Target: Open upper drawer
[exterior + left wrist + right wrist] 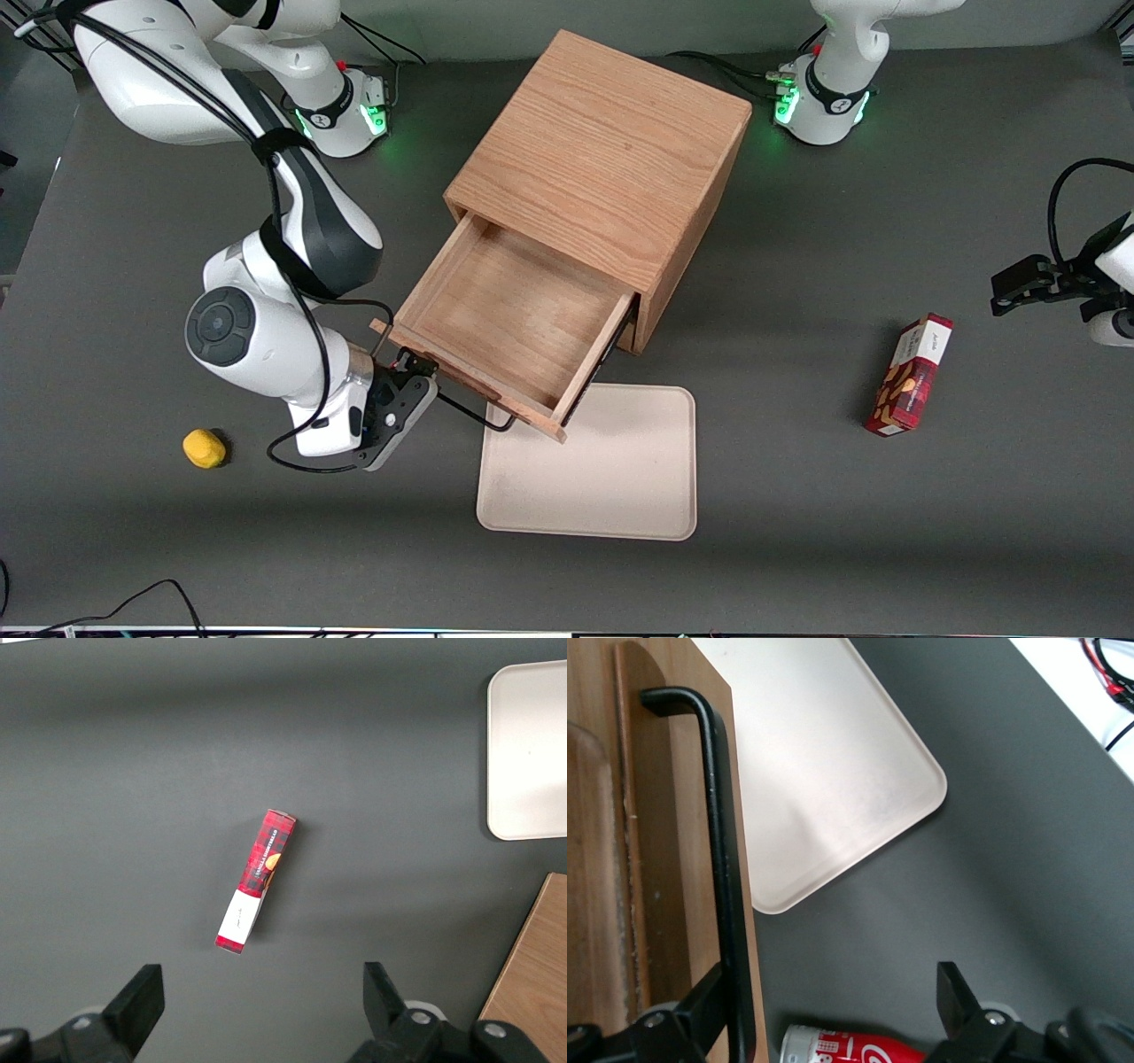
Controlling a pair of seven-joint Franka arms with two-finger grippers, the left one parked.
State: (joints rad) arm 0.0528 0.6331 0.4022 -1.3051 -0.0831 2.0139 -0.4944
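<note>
My jaws (833,1019) are spread wide, and the thin black wire handle (718,859) passes just beside one finger (704,1010) — I cannot tell if it touches, but nothing is squeezed between them. They hang well above the table in front of the upper drawer (509,315), at its front panel.

The drawer stands pulled far out of the wooden cabinet (602,168), with its shallow tray empty and open to view, so I judge the task nearly or fully done.

I think it will handle as a stiff, light wooden box that slides straight. The handle is hard and smooth, perhaps slippery — best held near its middle so the drawer does not twist.

Under the drawer front lies a beige tray (589,470) on the counter (797,532), and a red can (850,1050) lies near my jaws.
</note>
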